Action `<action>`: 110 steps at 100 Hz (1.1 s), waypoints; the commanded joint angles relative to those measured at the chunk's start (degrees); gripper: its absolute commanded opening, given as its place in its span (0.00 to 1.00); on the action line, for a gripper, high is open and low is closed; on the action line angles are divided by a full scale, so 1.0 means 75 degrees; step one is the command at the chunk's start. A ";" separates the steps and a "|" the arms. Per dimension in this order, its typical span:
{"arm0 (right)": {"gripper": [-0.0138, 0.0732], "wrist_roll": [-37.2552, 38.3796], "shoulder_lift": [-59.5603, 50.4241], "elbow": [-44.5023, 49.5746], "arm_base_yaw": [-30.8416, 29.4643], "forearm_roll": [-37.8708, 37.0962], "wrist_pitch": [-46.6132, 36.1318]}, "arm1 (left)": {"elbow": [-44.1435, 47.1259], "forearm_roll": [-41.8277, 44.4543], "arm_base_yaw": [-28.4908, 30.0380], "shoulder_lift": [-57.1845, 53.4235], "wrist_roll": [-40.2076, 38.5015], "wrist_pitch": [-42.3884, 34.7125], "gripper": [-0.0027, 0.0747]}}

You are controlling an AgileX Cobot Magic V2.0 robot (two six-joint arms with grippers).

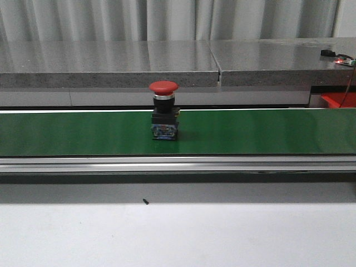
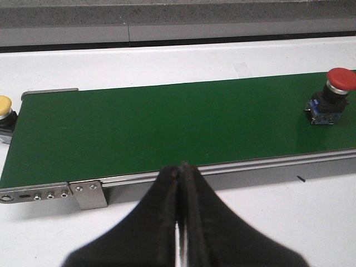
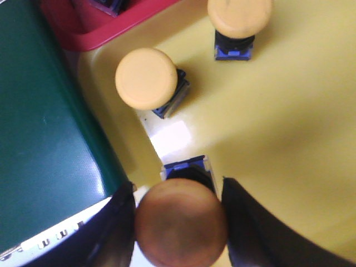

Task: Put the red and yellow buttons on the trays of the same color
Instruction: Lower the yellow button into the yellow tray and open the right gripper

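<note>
The right gripper (image 3: 179,222) is closed on a yellow button (image 3: 181,221) over the yellow tray (image 3: 289,128), where two more yellow buttons (image 3: 147,78) sit; the red tray (image 3: 97,33) adjoins. The left gripper (image 2: 179,222) is closed, empty, near the green belt (image 2: 167,128); one red button (image 2: 334,97) stands on it, another yellow-capped button (image 2: 4,108) beyond its end.

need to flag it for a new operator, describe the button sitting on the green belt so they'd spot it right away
Find the long green conveyor belt running across the front view. Near its middle stands a button, upright and alone. Its wide red mushroom cap over a black body with a blue base sets it apart from the yellow-capped ones.
</note>
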 commanded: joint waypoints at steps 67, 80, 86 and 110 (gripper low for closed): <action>0.45 0.0107 0.1239 -0.0097 -0.0025 0.0229 -0.1204 | -0.0199 -0.0069 -0.0061 0.0033 -0.0061 -0.0543 0.01; 0.75 0.0107 0.1239 -0.0097 -0.0025 0.0229 -0.1204 | -0.0199 -0.0069 -0.0061 0.0033 -0.0061 -0.0543 0.01; 0.81 0.0107 0.1229 -0.0097 -0.0025 0.0261 -0.1241 | -0.0199 -0.0069 -0.0061 0.0033 -0.0061 -0.0543 0.01; 0.81 0.0107 0.0646 -0.0097 0.0000 0.0291 -0.1424 | -0.0199 -0.0069 -0.0061 0.0033 -0.0061 -0.0543 0.01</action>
